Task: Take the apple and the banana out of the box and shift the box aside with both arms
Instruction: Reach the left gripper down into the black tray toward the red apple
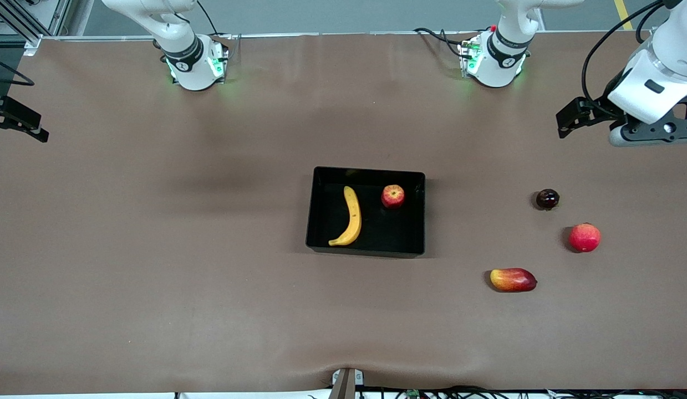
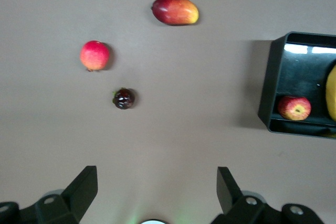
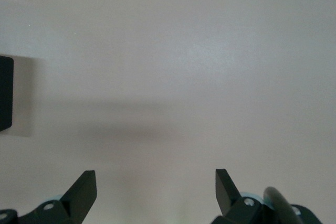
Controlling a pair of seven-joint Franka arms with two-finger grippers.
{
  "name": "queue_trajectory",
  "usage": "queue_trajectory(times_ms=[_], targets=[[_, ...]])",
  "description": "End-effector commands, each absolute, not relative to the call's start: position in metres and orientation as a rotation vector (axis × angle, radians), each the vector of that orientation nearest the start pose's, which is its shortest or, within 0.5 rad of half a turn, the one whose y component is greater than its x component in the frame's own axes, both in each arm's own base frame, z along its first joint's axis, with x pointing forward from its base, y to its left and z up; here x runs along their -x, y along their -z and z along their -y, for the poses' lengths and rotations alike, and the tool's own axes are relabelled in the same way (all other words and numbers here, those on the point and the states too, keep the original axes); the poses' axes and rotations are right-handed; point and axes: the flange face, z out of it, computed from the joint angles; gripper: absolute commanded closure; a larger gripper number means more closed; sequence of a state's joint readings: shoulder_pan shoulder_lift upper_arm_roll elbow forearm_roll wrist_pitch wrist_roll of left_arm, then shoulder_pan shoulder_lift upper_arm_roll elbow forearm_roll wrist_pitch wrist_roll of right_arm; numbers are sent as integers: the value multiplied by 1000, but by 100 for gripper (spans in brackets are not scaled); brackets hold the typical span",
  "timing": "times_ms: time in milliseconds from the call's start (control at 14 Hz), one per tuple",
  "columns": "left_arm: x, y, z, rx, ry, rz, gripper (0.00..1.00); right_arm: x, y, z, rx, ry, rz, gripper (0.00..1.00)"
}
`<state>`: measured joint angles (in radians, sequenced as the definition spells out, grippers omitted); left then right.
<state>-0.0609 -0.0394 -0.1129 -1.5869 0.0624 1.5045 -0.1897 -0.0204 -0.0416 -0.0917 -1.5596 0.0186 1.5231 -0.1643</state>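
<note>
While no writing seems legible, apple [image 1: 393,195] and banana [image 1: 351,217] lie in box [image 1: 323,205].

Even, diffuse overhead light; soft shadows beside the box [image 1: 365,249] and fruit. Glare streaks the box wall [image 2: 310,49] in the left wrist view. Right wrist view looks pale, washed out.

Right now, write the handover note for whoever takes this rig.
Left pincer: open, empty, up over the table's left-arm end, waiting.
Right pincer: open, empty, over bare table at the right-arm end.
Box: mid-table. Banana and apple both lie inside it, apart from each other.
Mango, pinkish-red fruit and dark fruit lie on the table toward the left arm's end.
Done: nothing.
Left: lift out apple and banana, then shift the box aside with both arms.
</note>
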Motion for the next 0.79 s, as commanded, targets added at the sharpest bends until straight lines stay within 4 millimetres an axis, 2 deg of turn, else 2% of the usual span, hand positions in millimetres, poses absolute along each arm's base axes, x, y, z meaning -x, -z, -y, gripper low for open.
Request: queue_trajectory(times_ms=[0, 214, 357, 500, 571, 714], targets=[[-529, -643, 92, 3035, -35, 11, 0, -535, -650, 63, 3123, 6, 64, 0], [-531, -650, 93, 3041, -9, 2, 0, -535, -650, 63, 3123, 6, 64, 0], [-532, -648, 95, 3046, -14, 11, 0, -536, -648, 63, 3124, -1, 64, 0], [-544, -631, 108, 3055, -62, 3, 0, -538, -646, 63, 3124, -9, 66, 0], [-547, -618, 132, 3057, -84, -6, 0, -538, -645, 63, 3124, -11, 66, 0], [-559, -574, 184, 3058, -140, 41, 0, -538, -645, 64, 3124, -11, 66, 0]])
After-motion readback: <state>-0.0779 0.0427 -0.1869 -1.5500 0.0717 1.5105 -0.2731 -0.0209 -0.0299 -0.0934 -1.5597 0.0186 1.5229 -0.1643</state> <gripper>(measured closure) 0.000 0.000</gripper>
